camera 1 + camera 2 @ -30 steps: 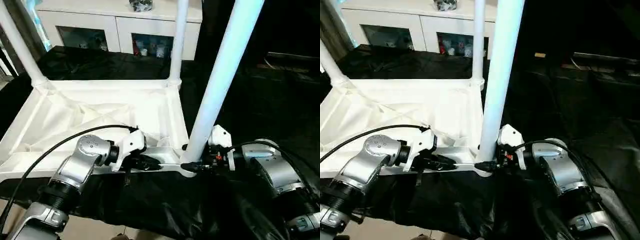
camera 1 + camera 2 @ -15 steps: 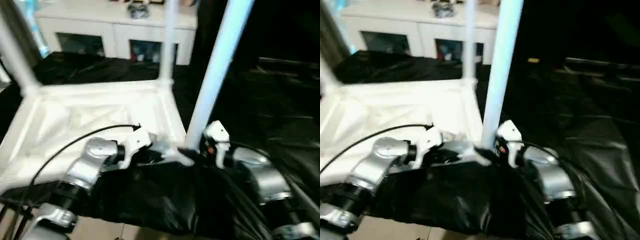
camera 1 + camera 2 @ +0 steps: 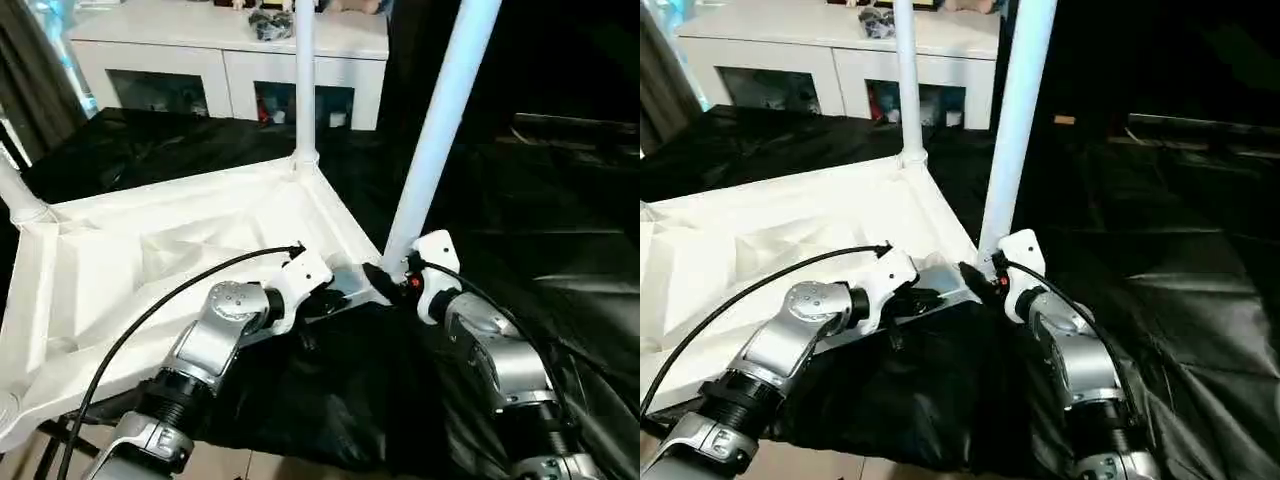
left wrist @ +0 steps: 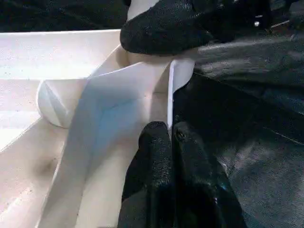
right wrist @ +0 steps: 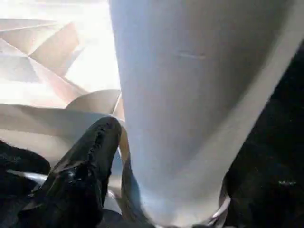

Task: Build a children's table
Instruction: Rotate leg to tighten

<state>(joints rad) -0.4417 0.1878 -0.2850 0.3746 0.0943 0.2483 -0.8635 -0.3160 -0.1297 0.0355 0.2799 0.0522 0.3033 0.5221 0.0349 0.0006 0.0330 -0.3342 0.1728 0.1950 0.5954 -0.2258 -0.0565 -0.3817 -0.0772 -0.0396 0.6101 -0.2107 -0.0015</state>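
The white tabletop [image 3: 120, 270] lies upside down, ribbed underside up, turned at a slant on black cloth. Three white legs stand in its corner sockets: a near leg [image 3: 440, 130], a far leg [image 3: 303, 70] and a left leg [image 3: 15, 195]. My left gripper [image 3: 340, 298] is shut on the tabletop's thin near rim [image 4: 170, 99], one finger on each side. My right gripper [image 3: 385, 282] is shut on the base of the near leg [image 5: 199, 95], and one of its fingers [image 5: 85, 171] presses beside the socket.
A white cabinet [image 3: 230, 50] with glass doors stands behind the table. Black cloth [image 3: 560, 200] covers the ground to the right and under my arms. Pale floor [image 3: 260, 465] shows at the near edge.
The tabletop has swung round with its legs: the near right corner went away from me and the far corner leftward. Both grippers kept their hold. The camera has also shifted.
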